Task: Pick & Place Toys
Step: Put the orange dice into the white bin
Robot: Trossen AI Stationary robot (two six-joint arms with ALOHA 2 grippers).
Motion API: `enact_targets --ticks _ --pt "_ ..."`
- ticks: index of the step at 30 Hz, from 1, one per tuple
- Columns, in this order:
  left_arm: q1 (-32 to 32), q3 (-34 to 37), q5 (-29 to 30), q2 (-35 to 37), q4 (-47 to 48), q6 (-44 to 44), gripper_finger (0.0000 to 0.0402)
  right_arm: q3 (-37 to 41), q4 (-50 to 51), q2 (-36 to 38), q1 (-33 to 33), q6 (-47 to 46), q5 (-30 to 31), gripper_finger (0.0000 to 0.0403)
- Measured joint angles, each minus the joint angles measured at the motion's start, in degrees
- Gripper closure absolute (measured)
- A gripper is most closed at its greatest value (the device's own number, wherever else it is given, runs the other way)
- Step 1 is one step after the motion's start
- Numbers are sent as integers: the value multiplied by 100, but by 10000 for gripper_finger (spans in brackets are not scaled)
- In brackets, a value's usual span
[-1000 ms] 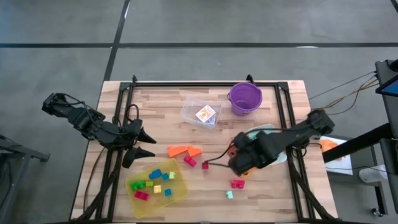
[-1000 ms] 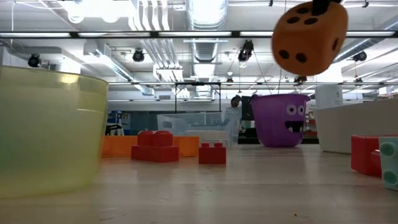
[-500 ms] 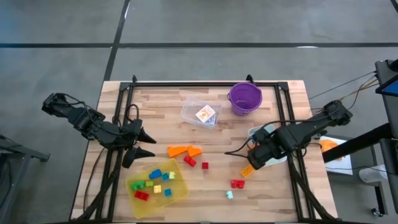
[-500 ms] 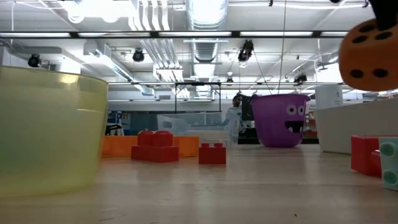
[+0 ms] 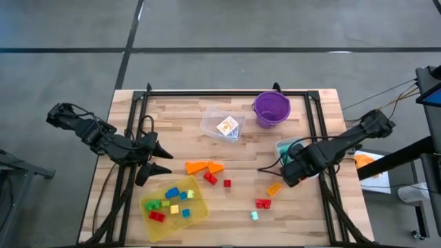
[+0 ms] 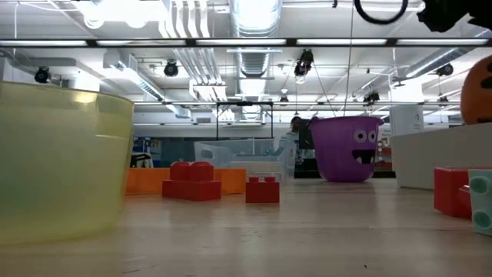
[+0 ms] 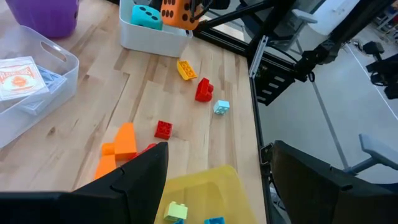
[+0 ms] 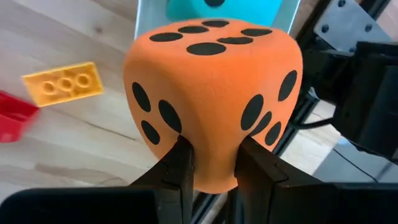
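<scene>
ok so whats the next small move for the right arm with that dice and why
Probably carry the orange dice a little further over the white bin and let go. The right gripper is shut on the dice, held in the air at the bin's near edge, and the teal dice already lies inside. The left gripper waits open by the yellow tray.

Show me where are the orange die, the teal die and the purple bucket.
orange die (image 8: 211, 93): right wrist view, middle of its front faces.
teal die (image 7: 147, 16): left wrist view, its top face.
purple bucket (image 5: 271, 114): high view, its near rim.
</scene>
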State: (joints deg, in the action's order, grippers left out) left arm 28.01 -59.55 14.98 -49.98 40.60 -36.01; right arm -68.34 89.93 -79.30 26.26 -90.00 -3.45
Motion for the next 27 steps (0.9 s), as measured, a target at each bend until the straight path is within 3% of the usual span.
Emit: enact_targets --ticks 27 --pt "0 0 0 0 -1 0 127 538 15 -509 -2 238 -316 326"
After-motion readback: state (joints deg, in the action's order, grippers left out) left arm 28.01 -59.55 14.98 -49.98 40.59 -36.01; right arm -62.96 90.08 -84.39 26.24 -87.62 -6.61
